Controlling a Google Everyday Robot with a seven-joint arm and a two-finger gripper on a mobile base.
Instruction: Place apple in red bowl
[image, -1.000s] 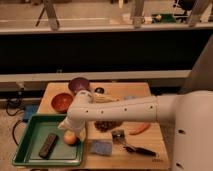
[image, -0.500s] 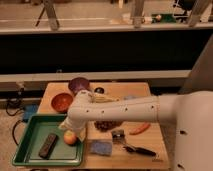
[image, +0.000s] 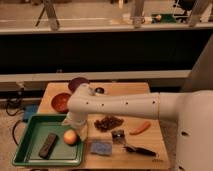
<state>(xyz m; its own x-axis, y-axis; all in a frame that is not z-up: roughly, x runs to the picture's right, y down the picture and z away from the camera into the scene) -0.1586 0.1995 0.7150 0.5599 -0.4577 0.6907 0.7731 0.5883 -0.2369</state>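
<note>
The apple (image: 70, 137) is small, round and yellow-orange, and lies in the right part of a green tray (image: 30, 131) at the front left. The red bowl (image: 61, 102) stands on the wooden table just behind the tray and looks empty. My white arm reaches in from the right across the table. Its gripper (image: 75, 125) points down at the tray's right edge, directly above but not touching the apple. The arm's wrist hides most of the gripper.
A purple bowl (image: 78, 83) stands behind the red one. A black remote-like object (image: 48, 145) lies in the tray. On the table are a bunch of dark grapes (image: 108, 122), a carrot (image: 140, 128), a blue sponge (image: 101, 147), a metal clip (image: 118, 135) and a black tool (image: 138, 149).
</note>
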